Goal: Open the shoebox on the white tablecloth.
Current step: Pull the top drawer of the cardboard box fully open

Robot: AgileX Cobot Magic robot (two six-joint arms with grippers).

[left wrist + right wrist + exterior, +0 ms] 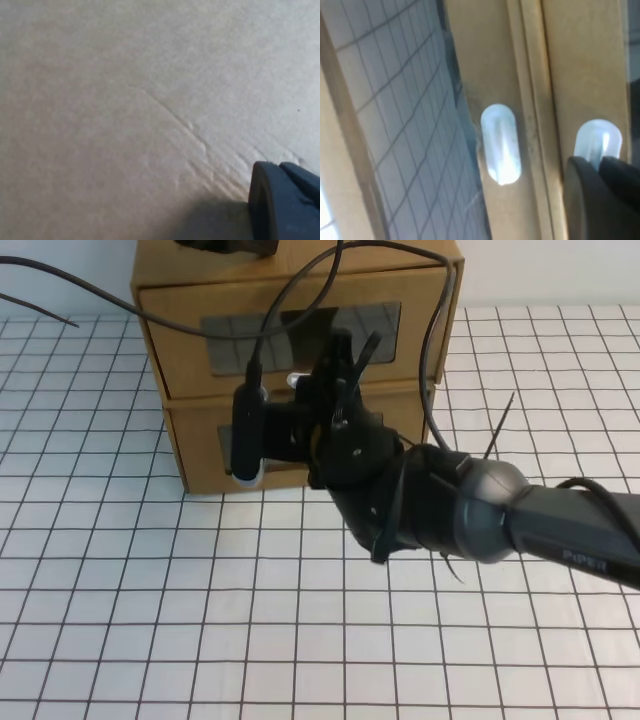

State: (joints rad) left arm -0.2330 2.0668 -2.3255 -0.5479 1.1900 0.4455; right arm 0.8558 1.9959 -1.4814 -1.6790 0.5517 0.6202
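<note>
Now right jaws nearly closed, pinching white tab (pixel 598 137) on shoebox (pixel 300 290) front; left jaws: cannot tell.

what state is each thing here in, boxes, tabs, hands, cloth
upper brown cardboard shoebox: drawer shut
lower brown cardboard box: drawer shut
small white tab handle: pinched by the right hand
second white tab: free, untouched
right hand: closed on the tab handle
left hand: open or shut, can't tell
white gridded tablecloth: lying flat
</note>
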